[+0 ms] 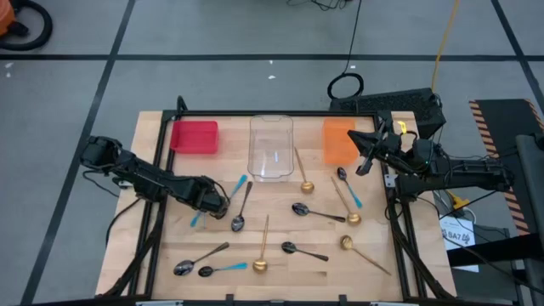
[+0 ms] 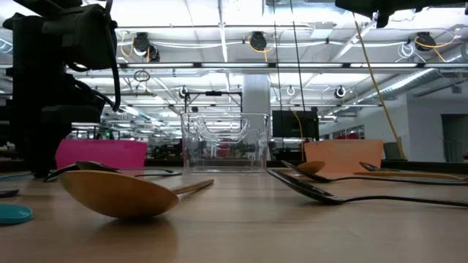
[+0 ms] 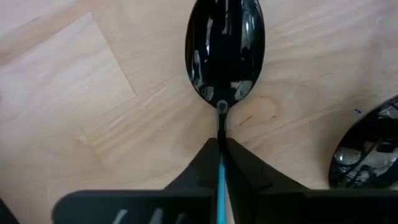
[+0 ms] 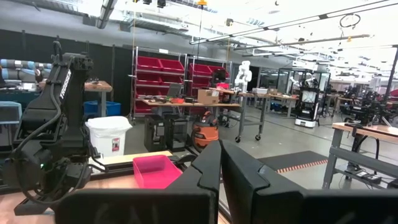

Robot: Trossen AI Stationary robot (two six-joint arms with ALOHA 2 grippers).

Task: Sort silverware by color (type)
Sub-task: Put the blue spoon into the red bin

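We have the left gripper [image 1: 214, 201] down on the tabletop [image 1: 374, 263] near the left edge, jaws closed on the light blue handle of a dark-bowled spoon [image 3: 225, 53] that lies flat on the wood; the pick step is in hand. The right gripper [image 1: 364, 163] waits with jaws closed, raised near the orange bin [image 1: 338, 140] at the far right corner. Next, as we judge it, a lift and a carry to one bin; which bin takes blue-handled spoons we cannot tell.

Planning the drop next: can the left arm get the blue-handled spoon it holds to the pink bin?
Probably yes. The left gripper is shut on the blue-handled spoon, and only bare table separates it from the pink bin.
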